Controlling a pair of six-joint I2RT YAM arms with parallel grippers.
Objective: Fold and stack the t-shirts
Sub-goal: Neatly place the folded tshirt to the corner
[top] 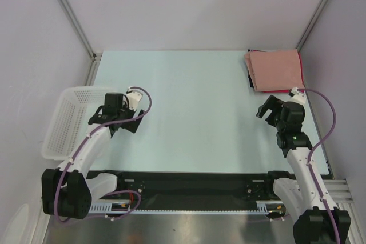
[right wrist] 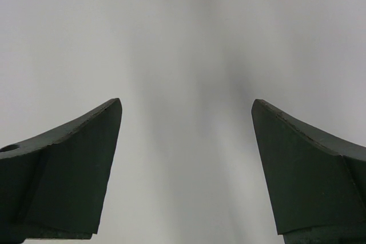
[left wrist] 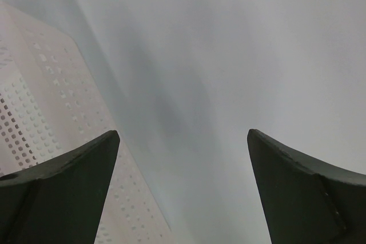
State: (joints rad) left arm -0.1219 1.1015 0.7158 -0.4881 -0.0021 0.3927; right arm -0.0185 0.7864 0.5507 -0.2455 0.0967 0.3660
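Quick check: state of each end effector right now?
Left end effector: open, holding nothing.
Right end effector: open, holding nothing.

The left hand (left wrist: 182, 135) holds its two dark fingers (left wrist: 63, 187) wide apart at the bottom edge, with nothing between them, only the pale, blurred table (left wrist: 240, 55) beyond. At the left, a white perforated basket (left wrist: 40, 101) fills the corner, its wall running down behind the left-side finger
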